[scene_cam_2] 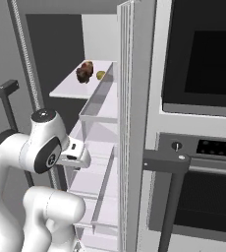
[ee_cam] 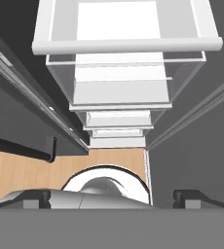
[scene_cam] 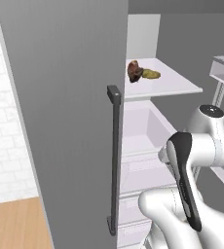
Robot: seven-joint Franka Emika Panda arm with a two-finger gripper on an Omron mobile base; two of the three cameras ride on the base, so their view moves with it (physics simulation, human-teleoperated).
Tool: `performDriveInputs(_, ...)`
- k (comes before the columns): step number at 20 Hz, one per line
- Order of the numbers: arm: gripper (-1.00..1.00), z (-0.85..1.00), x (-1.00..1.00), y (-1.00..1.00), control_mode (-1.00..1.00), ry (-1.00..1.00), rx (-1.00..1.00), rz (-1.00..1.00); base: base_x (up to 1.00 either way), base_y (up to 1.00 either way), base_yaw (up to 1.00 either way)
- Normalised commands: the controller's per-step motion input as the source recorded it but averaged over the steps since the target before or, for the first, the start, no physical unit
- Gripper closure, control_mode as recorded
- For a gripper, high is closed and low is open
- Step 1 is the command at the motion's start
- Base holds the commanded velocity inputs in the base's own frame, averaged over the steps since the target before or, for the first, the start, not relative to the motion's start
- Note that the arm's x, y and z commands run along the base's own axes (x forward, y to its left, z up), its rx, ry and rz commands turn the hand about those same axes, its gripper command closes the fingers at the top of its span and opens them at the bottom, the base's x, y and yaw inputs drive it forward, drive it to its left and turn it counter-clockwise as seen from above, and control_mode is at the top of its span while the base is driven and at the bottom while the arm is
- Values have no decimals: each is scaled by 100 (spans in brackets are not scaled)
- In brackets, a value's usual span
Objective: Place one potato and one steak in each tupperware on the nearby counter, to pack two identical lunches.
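Observation:
A dark red-brown steak (scene_cam: 134, 71) and a yellowish potato (scene_cam: 151, 74) lie side by side on the upper white shelf (scene_cam: 177, 85) of the open fridge. The right base view shows the same steak (scene_cam_2: 84, 72) and potato (scene_cam_2: 100, 75) at the back of that shelf. My gripper (ee_cam: 116, 197) is in front of the shelf and the fridge drawers, pointing down. Its fingertips (ee_cam: 36, 197) stand far apart and hold nothing. The tupperware and the counter are out of view.
The grey fridge door (scene_cam: 65, 121) with its long dark handle (scene_cam: 115, 160) stands open on the left. The door bins (scene_cam_2: 98, 106) lie right of my arm. A wall oven (scene_cam_2: 203, 49) with a bar handle (scene_cam_2: 169, 167) is further right. Wooden floor (ee_cam: 21, 170) lies below.

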Motion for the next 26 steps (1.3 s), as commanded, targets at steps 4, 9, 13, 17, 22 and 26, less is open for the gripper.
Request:
performDriveInputs(4,-100,0,0,0,100,0,0,0,0,0,0)
performDriveInputs(9,-100,57,0,0,-100,-53,0,14,0,0,0)
performDriveInputs(13,-100,90,14,12,-100,-65,-1,18,0,0,0)
performDriveInputs(17,-100,100,53,38,-100,-29,-13,6,0,0,0)
performDriveInputs(22,-100,100,66,32,-100,-1,-9,0,0,0,0)
performDriveInputs(26,-100,66,68,-12,-100,4,1,0,0,0,0)
